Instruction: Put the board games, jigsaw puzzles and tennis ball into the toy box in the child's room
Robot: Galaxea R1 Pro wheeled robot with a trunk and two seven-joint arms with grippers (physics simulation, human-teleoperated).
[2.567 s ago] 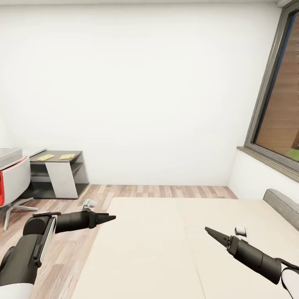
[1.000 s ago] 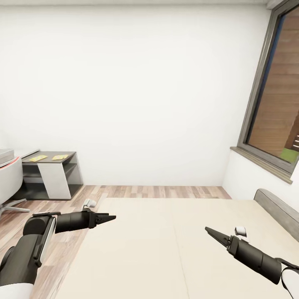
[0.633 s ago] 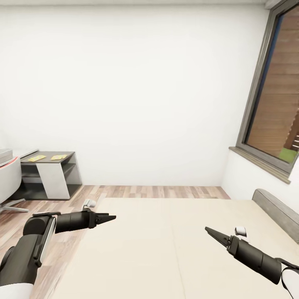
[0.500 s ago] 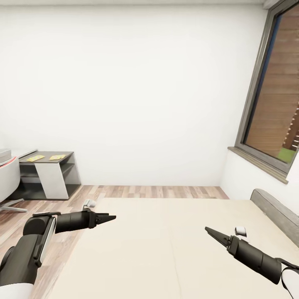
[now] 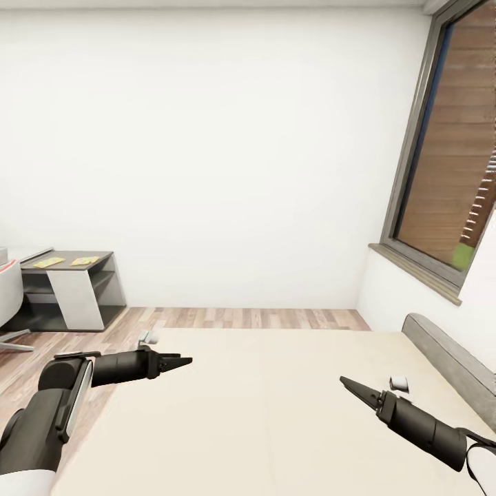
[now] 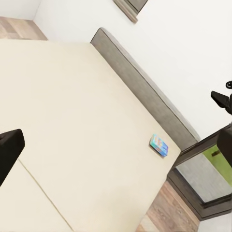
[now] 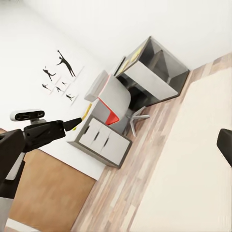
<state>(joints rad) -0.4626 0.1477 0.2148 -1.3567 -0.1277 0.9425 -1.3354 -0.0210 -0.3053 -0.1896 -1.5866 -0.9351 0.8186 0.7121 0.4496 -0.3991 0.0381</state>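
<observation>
A small blue board game box [image 6: 159, 145] lies flat on the cream bed [image 5: 275, 413], close to the grey headboard [image 5: 448, 355]. My left gripper [image 5: 184, 359] hovers over the bed's near left corner, open and holding nothing. Above the bed's right half, my right gripper [image 5: 348, 383] is open and holds nothing too. Far off at the left stands a dark desk [image 5: 69, 289] with two flat yellow items [image 5: 65, 262] on its top. In the right wrist view a pale grey box [image 7: 99, 86] sits on that desk.
A white and red chair [image 7: 113, 104] stands by the desk, with a white drawer unit [image 7: 104, 142] beside it. Wood floor [image 5: 241, 318] runs between the bed and the far wall. A large window [image 5: 448, 158] fills the right wall.
The whole head view has swung to the right, so the desk and chair sit further left and more of the window shows. Both arms keep the same pose.
</observation>
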